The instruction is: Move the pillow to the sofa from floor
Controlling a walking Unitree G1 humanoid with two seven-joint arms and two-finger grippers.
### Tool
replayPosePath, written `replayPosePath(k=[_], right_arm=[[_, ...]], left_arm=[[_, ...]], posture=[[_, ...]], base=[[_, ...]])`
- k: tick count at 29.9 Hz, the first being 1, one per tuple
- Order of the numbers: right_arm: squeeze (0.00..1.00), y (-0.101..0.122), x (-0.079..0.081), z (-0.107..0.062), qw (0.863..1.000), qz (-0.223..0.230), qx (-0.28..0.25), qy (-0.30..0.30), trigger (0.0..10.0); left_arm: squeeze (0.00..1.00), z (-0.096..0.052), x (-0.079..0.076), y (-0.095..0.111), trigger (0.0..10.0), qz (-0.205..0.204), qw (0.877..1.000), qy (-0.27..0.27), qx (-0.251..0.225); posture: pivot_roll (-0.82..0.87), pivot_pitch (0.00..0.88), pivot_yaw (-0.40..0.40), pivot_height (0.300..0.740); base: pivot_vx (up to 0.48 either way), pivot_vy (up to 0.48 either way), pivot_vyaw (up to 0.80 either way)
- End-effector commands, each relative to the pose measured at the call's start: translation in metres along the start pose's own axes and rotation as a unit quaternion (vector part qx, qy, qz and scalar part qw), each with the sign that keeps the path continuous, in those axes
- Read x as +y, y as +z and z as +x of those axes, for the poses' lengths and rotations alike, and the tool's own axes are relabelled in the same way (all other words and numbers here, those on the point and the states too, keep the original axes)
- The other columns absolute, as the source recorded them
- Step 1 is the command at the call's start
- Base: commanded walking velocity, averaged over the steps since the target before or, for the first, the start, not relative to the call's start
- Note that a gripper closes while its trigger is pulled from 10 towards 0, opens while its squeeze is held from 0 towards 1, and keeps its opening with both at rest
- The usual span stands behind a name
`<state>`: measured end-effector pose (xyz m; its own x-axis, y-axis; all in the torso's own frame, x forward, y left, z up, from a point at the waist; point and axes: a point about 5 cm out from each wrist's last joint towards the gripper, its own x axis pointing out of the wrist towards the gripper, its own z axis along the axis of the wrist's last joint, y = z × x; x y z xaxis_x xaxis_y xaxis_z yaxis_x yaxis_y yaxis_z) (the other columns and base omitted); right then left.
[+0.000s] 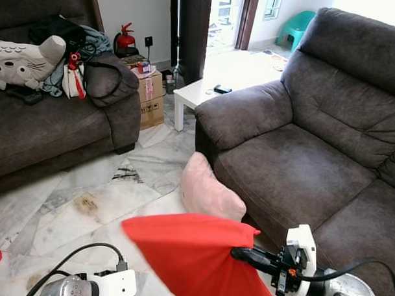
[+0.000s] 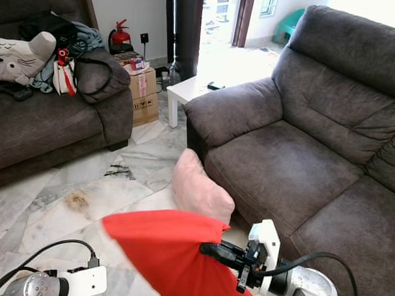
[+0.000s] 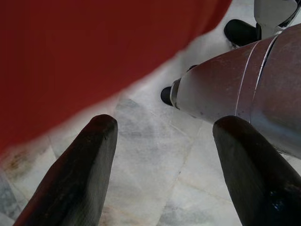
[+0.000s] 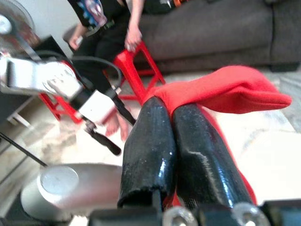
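A red pillow [image 1: 187, 251] hangs low in front of me, above the marble floor. My right gripper [image 1: 236, 252] is shut on its right corner; in the right wrist view the two black fingers [image 4: 150, 136] pinch the red fabric [image 4: 235, 89]. My left gripper [image 3: 164, 136] is open and holds nothing, its fingers under the pillow's left side with the floor beyond. A pink pillow [image 1: 206, 190] leans on the floor against the front of the grey sofa [image 1: 301, 164] on my right.
A second grey sofa [image 1: 49, 123] on the left is piled with bags and a plush toy. A white side table [image 1: 199, 93] and cardboard boxes [image 1: 151, 94] stand between the sofas. A person [image 4: 117, 28] sits by a red stool [image 4: 136, 70] to my left.
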<state>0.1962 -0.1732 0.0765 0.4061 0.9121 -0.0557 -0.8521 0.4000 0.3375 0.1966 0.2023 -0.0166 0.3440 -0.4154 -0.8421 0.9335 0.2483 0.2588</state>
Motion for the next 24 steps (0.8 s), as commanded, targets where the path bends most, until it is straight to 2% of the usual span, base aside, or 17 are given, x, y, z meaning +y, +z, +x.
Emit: replayPosePath(k=[1,6,7,12,15,21,24], right_arm=[[0.0,0.028,0.007,0.006,0.997,-0.043,-0.06,0.035,10.0],[0.0,0.033,0.011,0.009,0.995,-0.031,-0.088,0.044,10.0],[0.0,0.041,0.012,0.009,0.992,-0.025,-0.115,0.044,10.0],[0.0,0.058,0.012,0.007,0.984,-0.023,-0.171,0.039,10.0],[0.0,0.063,0.01,0.006,0.982,-0.025,-0.185,0.036,10.0],[0.0,0.052,0.006,0.005,0.988,-0.027,-0.148,0.017,10.0],[0.0,0.033,0.001,0.006,0.994,-0.019,-0.107,-0.005,10.0]], left_arm=[[0.0,0.0,0.002,0.0,10.0,0.001,1.0,-0.001,0.004],[0.0,-0.002,0.006,-0.005,10.0,-0.001,1.0,0.006,0.019],[0.0,-0.002,0.006,-0.005,10.0,-0.002,1.0,0.005,0.02],[0.0,-0.001,0.006,-0.006,10.0,-0.004,1.0,0.002,0.021],[0.0,-0.001,0.005,-0.006,10.0,-0.004,1.0,0.001,0.022],[0.0,0.0,0.004,-0.007,10.0,-0.005,1.0,0.0,0.024],[0.0,0.0,0.003,-0.008,10.0,-0.006,1.0,0.0,0.024]], posture=[[0.03,0.0,-0.023,0.74],[0.03,0.0,-0.025,0.74],[0.03,0.0,-0.026,0.74],[0.03,0.0,-0.024,0.74],[0.03,0.0,-0.026,0.74],[0.03,0.0,-0.029,0.74],[0.03,0.0,-0.029,0.74]], base=[[0.0,0.0,0.0],[0.0,0.0,0.0],[0.0,0.0,0.0],[0.0,0.0,0.0],[0.0,0.0,0.0],[0.0,0.0,0.0],[0.0,0.0,0.0]])
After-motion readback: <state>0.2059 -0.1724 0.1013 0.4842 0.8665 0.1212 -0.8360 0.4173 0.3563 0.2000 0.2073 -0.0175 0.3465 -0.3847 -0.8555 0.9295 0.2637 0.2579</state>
